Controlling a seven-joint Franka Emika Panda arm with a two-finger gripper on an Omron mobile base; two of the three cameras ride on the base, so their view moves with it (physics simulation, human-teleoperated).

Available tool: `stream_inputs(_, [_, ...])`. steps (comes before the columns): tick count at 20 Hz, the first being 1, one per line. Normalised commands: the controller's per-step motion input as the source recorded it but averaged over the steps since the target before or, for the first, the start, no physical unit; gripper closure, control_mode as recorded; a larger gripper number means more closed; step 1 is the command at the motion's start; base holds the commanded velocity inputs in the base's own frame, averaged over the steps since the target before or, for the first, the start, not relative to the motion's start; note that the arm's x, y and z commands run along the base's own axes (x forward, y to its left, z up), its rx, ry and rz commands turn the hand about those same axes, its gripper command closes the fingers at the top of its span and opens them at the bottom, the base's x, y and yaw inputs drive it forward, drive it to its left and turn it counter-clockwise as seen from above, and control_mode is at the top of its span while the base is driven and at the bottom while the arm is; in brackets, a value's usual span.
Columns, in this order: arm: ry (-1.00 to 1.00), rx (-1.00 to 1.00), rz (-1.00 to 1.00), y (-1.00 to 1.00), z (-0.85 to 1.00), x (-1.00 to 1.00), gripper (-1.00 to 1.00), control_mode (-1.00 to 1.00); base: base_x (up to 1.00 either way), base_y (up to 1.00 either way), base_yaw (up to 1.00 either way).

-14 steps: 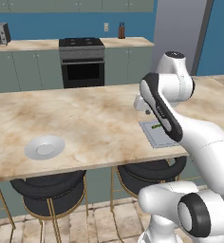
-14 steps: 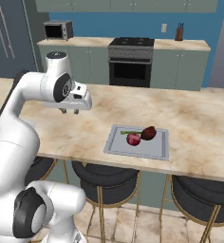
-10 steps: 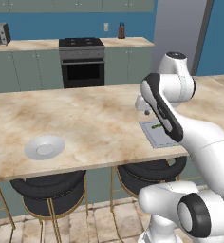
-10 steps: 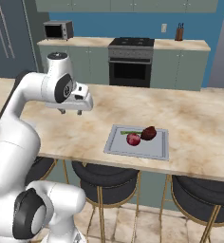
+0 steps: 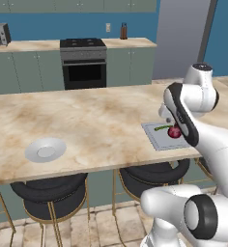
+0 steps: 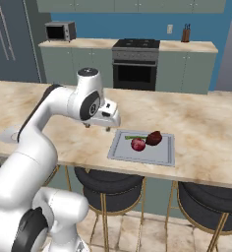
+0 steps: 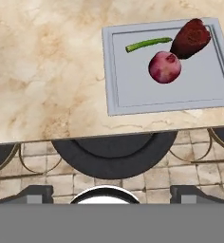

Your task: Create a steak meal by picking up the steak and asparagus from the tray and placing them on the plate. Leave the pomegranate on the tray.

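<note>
The grey tray (image 6: 152, 153) lies at the counter's near edge. On it, the dark red steak (image 6: 154, 138) sits at the back right, and the round red pomegranate (image 6: 138, 144) touches its left side. The thin green asparagus (image 6: 132, 137) lies to the left of the steak. The hand view looks down on the tray (image 7: 180, 90), steak (image 7: 191, 38), asparagus (image 7: 148, 44) and pomegranate (image 7: 164, 67). My gripper (image 6: 98, 127) hangs open and empty above the counter, just left of the tray. The white plate (image 5: 45, 149) rests far to the left on the counter.
Black round stools (image 6: 110, 183) stand under the counter's near edge. Behind the marble island (image 5: 87, 120) are a stove (image 5: 84, 62) and cabinets. My forearm hides the tray's right part in the left base view.
My hand has swung right and slightly down, closer to the tray's left edge. The food and the plate have not moved.
</note>
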Motion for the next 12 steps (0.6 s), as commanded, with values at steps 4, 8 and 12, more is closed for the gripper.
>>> stream_inputs(4, [0.0, 0.07, -0.14, -0.86, -0.22, 0.18, -1.0, -1.0, 0.0, 0.0, 0.0])
stream_inputs(8, [0.0, 0.12, -0.14, -0.71, -0.1, 0.31, -1.0, -1.0, 0.0, 0.0, 0.0])
stream_inputs(12, [0.0, 0.13, -0.17, -0.5, -0.06, 0.4, -1.0, -1.0, 0.0, 0.0, 0.0])
